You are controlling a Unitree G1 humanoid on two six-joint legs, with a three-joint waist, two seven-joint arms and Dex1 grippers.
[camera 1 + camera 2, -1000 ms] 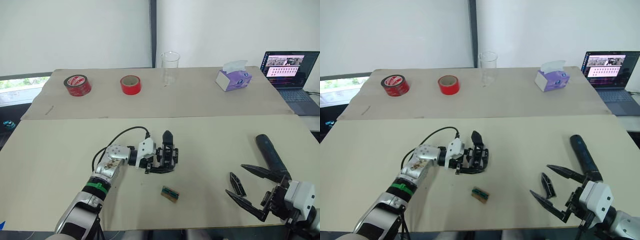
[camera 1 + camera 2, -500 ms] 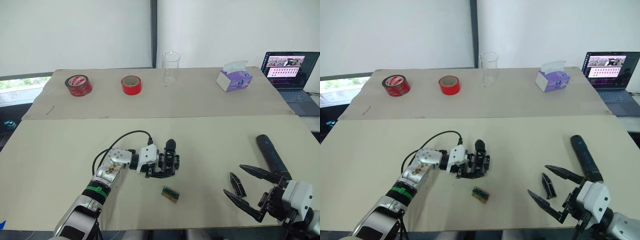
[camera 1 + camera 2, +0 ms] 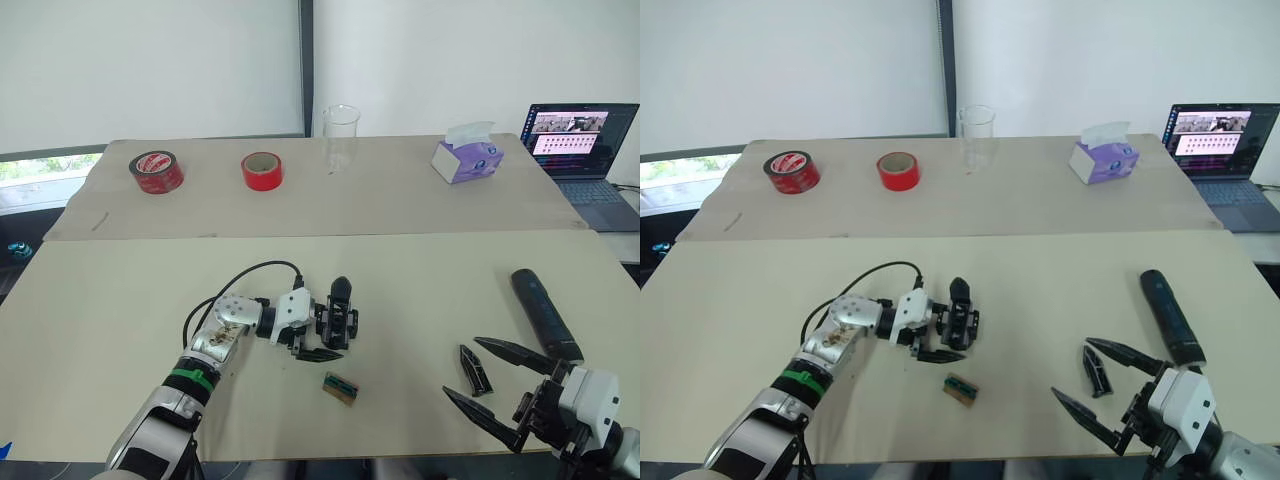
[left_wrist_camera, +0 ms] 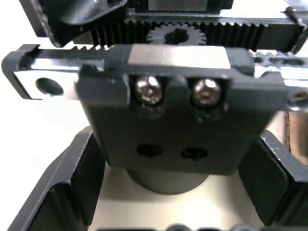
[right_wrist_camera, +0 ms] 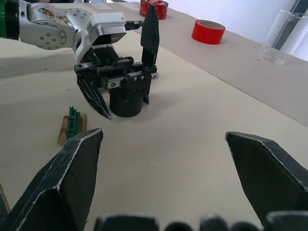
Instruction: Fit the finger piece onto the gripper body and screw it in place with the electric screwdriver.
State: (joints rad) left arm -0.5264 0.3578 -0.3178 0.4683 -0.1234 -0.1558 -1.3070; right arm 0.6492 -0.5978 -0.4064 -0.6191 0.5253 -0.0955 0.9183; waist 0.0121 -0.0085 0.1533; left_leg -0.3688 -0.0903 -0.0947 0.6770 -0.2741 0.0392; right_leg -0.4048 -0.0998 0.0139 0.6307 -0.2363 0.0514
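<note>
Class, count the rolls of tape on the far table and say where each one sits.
2. A red roll with a printed label lies near the far table's left end; a plain red roll sits to its right, left of the clear glass.

the right gripper [image 5: 163, 173] has its two black fingers [image 5: 67, 178] spread wide over the beige table [image 5: 202, 120]. past them the left gripper [image 5: 122, 72] stands around the gripper body [image 5: 127, 91], one finger on each side, perhaps touching it. a small green-and-tan block [image 5: 71, 126] lies near. farther off sit a red tape roll [image 5: 208, 32], a second tape roll [image 5: 155, 8] and a clear glass [image 5: 284, 33].
</note>
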